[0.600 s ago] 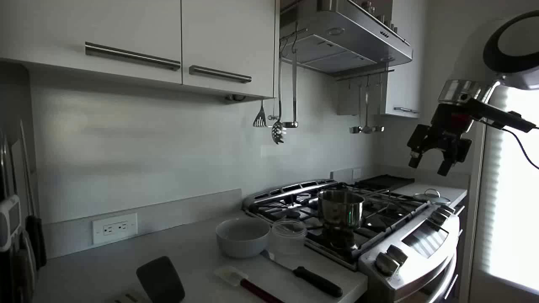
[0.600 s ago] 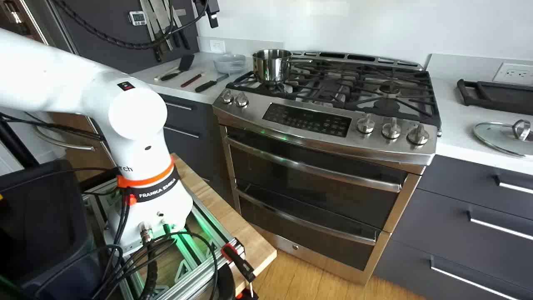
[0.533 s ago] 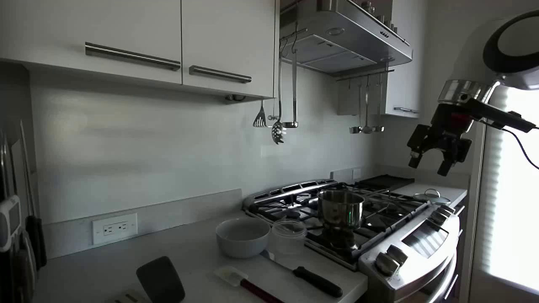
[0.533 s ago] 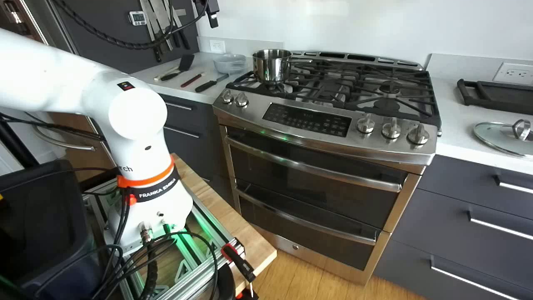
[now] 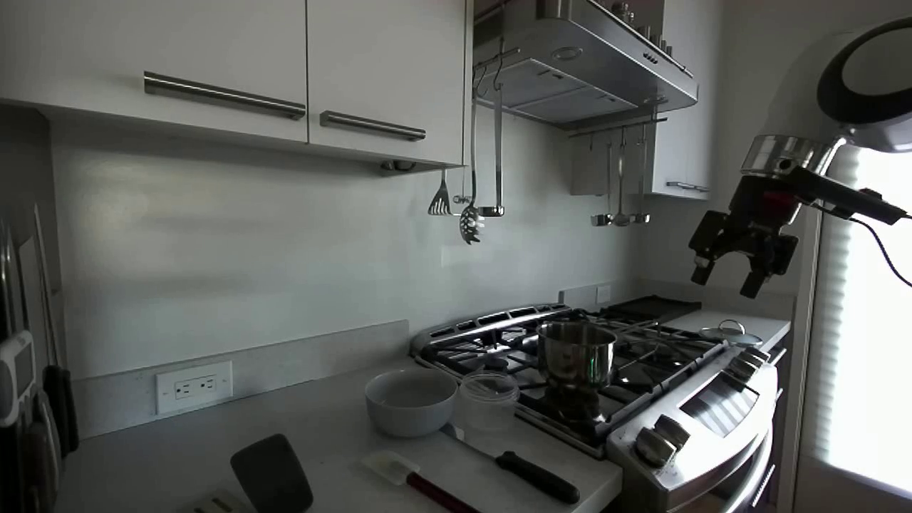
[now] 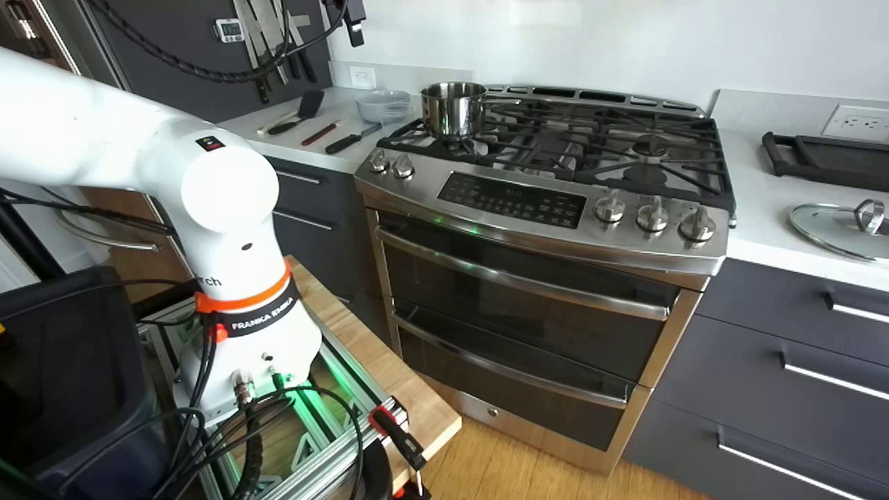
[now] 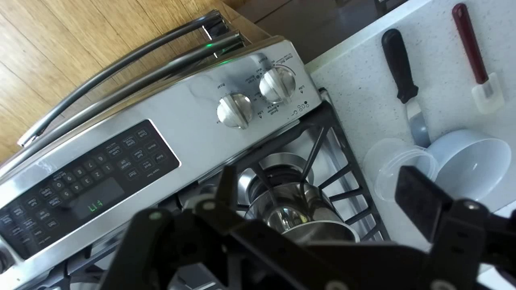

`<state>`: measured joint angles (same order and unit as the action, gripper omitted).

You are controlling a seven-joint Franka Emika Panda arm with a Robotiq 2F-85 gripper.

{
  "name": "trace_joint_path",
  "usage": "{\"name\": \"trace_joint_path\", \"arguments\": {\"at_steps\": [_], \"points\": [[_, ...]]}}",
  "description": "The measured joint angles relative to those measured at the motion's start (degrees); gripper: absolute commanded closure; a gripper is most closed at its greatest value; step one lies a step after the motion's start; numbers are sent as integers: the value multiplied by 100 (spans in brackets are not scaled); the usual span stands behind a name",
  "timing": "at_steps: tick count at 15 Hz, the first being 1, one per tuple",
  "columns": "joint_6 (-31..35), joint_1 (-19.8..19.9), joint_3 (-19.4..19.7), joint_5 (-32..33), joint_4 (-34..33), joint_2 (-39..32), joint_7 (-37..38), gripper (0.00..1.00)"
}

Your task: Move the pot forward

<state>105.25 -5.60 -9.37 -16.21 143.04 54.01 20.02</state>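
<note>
Above the pot (image 5: 576,358), air is open toward the range hood (image 5: 584,60); near it, plastic tub (image 5: 488,402) and bowl (image 5: 411,407) crowd the surface (image 5: 328,410); opposite them, its handle (image 6: 502,102) juts over the grates (image 6: 533,146).

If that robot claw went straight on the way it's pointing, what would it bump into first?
The claw would probably meet the stove, around the knobs nearest the pot; depth is hard to judge, so perhaps the grate instead.
</note>
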Motion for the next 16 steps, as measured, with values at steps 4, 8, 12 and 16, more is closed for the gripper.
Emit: {"name": "trace_joint_path", "arguments": {"at_steps": [4,8,12,16], "points": [[8,66,-4,0,-46,-46,0,0],[9,205,-169,109,-534,-567,-56,0],[-25,207,-416,441,-1299,-1521,-224,0],[-200,164,-422,512,-1871,-2323,-570,0]]}}
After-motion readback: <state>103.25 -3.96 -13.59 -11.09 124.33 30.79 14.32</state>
